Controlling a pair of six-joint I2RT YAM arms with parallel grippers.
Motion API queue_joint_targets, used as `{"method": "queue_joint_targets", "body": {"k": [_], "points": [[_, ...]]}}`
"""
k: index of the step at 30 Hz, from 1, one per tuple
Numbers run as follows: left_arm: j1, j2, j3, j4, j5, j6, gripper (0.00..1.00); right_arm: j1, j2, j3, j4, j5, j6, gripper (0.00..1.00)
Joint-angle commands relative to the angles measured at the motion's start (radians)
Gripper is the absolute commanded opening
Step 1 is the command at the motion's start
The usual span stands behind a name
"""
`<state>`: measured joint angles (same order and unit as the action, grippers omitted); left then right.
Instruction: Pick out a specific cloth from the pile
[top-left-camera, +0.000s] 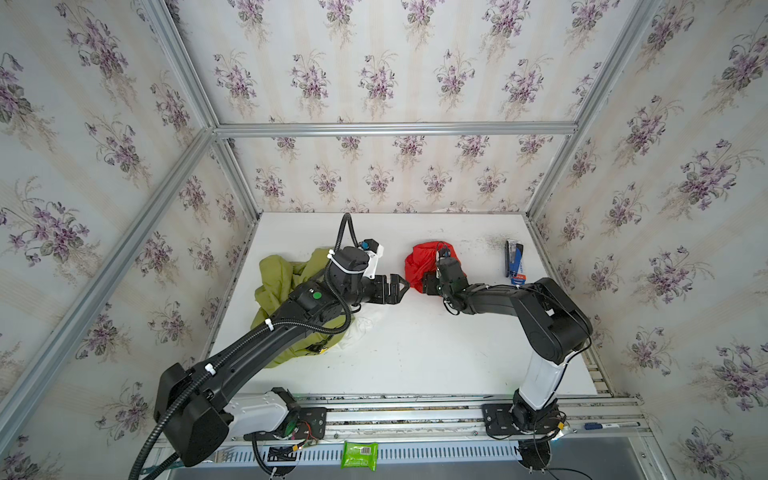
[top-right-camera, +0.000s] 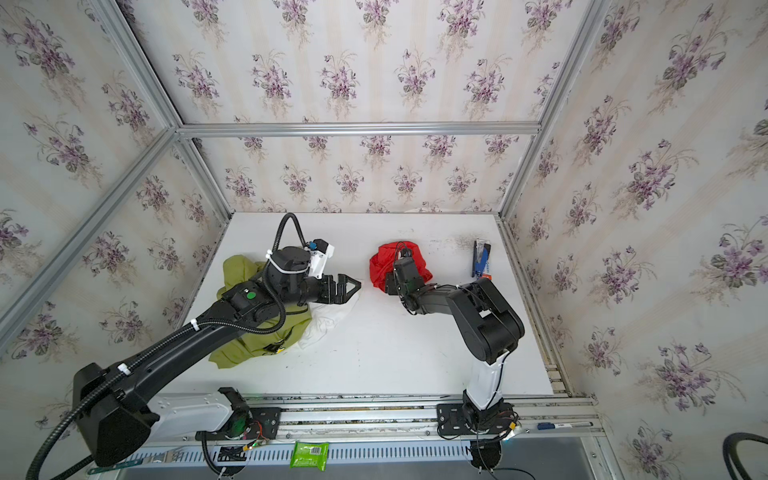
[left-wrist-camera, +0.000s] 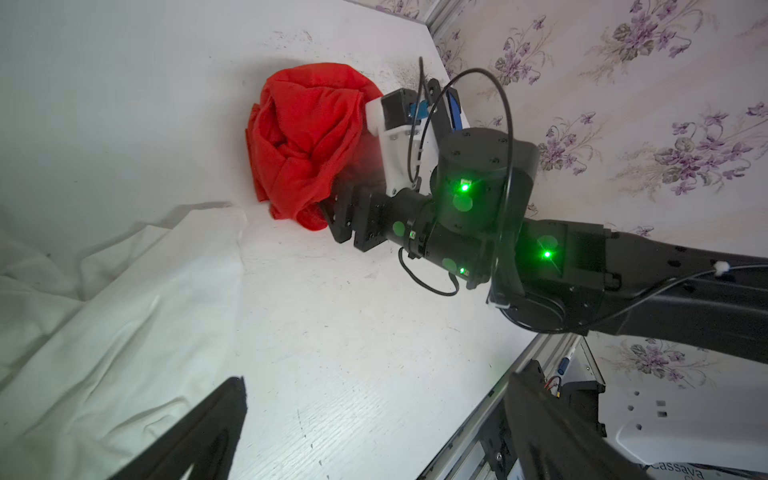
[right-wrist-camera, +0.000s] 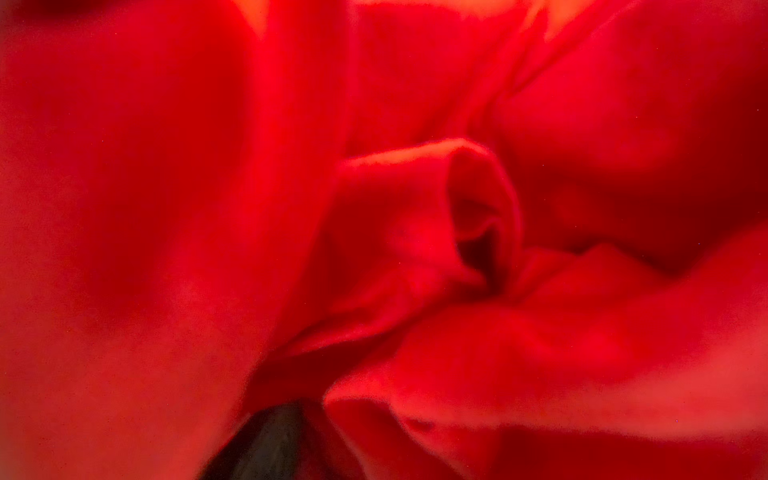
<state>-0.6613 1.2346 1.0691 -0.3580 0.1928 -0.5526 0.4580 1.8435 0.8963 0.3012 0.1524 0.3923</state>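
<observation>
And there's the cloth (top-left-camera: 419, 259), a bright red bundle sitting on the counter (top-left-camera: 415, 353) well apart from the pile (top-left-camera: 282, 282), off toward the right arm's side of it. It touches nothing of the pile, so the sorting looks all but done. What's left in the pile is the green cloth (top-left-camera: 276, 270) with the white cloth (left-wrist-camera: 124, 299) spilling out at its edge.

The right claw (left-wrist-camera: 332, 216) is buried in the cloth on its near side. Red folds fill the right wrist view and only a dark sliver of one finger (right-wrist-camera: 270, 440) shows. Clenched or let go? I can't tell, because the fabric swallows the jaws. The bundle rests on the counter rather than hanging, which to my eye suits a set-down more than a carry.

The left claw (top-left-camera: 402, 286) hovers just past the pile's edge, between the pile and the cloth. Its fingers are spread wide and it holds nothing. I read that as a spare hand kept clear, near enough to pin the pile if a fold drags. The thin fabric could snag on a fingertip as the right arm leaves, and that's the risk to watch.
</observation>
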Motion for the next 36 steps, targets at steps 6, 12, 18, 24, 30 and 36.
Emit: {"method": "queue_joint_targets", "body": {"k": [6,12,18,24,30,36], "points": [[0.057,-0.151,-0.059,-0.006,-0.124,0.102,0.99,-0.002,-0.273,-0.093,-0.152,-0.087,-0.102,0.84],[0.063,-0.386,-0.237,0.064,-0.566,0.239,0.99,-0.004,-0.636,-0.299,-0.181,0.038,-0.281,0.99],[0.145,-0.456,-0.476,0.317,-0.922,0.407,0.99,-0.024,-0.734,-0.480,0.171,0.259,-0.508,0.99],[0.406,-0.370,-0.556,0.475,-0.698,0.473,0.99,-0.055,-0.506,-0.553,0.480,0.335,-0.670,1.00],[0.566,-0.333,-0.711,0.810,-0.507,0.550,0.99,-0.143,-0.317,-0.599,0.828,0.300,-0.688,1.00],[0.684,-0.247,-0.811,1.091,-0.374,0.487,0.99,-0.315,-0.298,-0.648,0.866,0.071,-0.517,1.00]]}}
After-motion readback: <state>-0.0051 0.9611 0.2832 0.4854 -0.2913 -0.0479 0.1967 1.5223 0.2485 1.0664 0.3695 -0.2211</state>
